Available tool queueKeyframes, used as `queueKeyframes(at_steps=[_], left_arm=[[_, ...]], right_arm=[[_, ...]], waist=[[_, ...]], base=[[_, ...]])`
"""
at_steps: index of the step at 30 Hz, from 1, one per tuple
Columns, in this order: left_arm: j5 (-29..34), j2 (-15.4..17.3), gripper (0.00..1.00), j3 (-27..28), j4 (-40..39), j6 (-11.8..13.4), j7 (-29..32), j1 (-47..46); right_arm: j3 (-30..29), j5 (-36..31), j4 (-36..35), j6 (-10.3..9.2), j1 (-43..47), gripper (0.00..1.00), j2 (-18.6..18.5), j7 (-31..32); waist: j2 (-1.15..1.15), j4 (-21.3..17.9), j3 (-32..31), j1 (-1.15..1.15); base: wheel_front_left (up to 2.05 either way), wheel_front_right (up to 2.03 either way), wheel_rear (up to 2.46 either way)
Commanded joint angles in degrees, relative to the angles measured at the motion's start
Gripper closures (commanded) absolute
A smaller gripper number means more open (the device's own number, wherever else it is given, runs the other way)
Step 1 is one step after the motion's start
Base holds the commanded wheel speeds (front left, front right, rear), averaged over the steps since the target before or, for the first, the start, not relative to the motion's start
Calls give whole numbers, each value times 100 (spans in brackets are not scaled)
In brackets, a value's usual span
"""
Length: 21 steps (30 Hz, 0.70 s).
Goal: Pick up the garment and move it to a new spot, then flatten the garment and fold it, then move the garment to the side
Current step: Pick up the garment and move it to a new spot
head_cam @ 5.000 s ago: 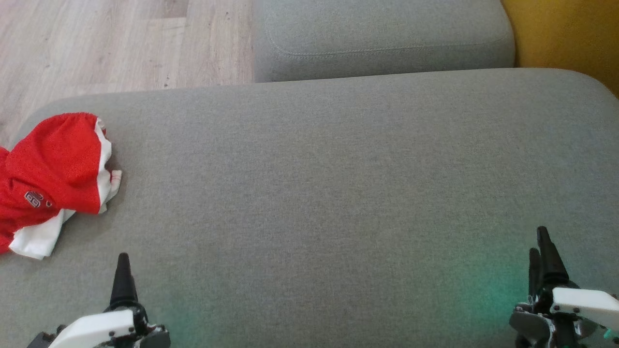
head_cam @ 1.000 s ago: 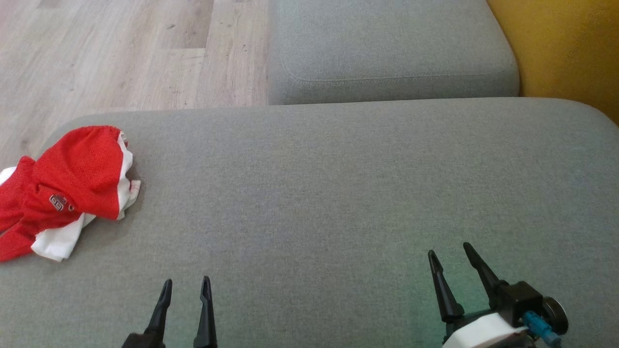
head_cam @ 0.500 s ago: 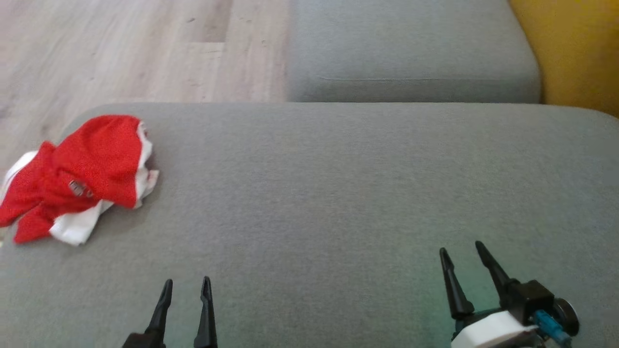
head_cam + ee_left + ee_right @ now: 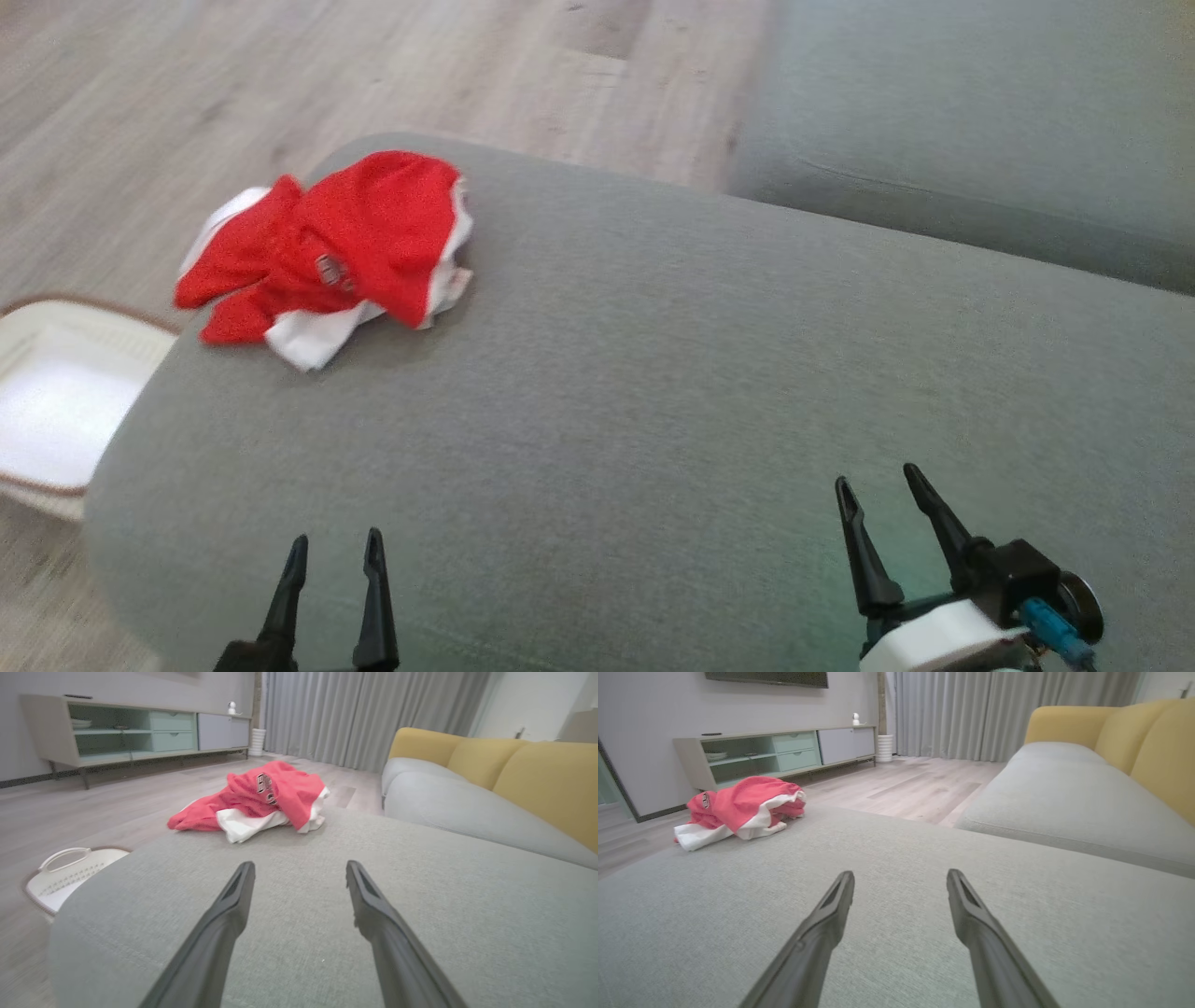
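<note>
A crumpled red and white garment [image 4: 341, 247] lies near the far left corner of the grey ottoman [image 4: 672, 392]. The left wrist view has the garment [image 4: 261, 798] straight ahead of the fingers, some way off. From the right wrist the garment [image 4: 742, 807] sits far to the upper left. My left gripper [image 4: 334, 551] is open at the lower left, low over the cushion and well short of the garment, nothing between its fingers. At the lower right, my right gripper [image 4: 878, 485] is open and empty too. Also open are the left gripper [image 4: 299, 870] and right gripper [image 4: 900, 877] in their wrist views.
A white laundry basket [image 4: 56, 401] with a brown rim stands on the wooden floor left of the ottoman. A grey sofa seat [image 4: 980, 121] with yellow back cushions [image 4: 537, 779] lies beyond. A low sideboard [image 4: 775, 753] lines the far wall.
The head camera has swung left, so the garment now sits nearer the middle top and the basket has come into view. Both grippers stay open near the bottom edge.
</note>
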Motion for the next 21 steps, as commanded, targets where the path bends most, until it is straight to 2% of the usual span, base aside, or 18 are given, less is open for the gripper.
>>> queueKeyframes(at_steps=[1,8,15,19,21], left_arm=[[36,23,0,166,-204,13,-57,-316],[51,24,0,199,-259,8,-57,-327],[116,63,0,185,-499,-29,-57,-409],[185,231,0,202,-1040,-142,-52,-706],[239,542,0,284,-1497,-264,167,-1239]], right_arm=[[137,28,-192,-4,-235,0,-49,-69],[166,21,-245,-4,-281,0,-49,-69],[129,-56,-309,-4,-300,0,-49,-69],[60,-178,-372,-4,-333,0,-49,-69],[28,-267,-469,-4,-394,0,-49,-69]], waist=[[0,241,30,0],[0,507,109,0],[0,503,274,0],[0,385,434,0],[0,234,637,0]], base=[[0,0,0],[0,0,0],[0,0,0],[0,0,0],[0,0,0]])
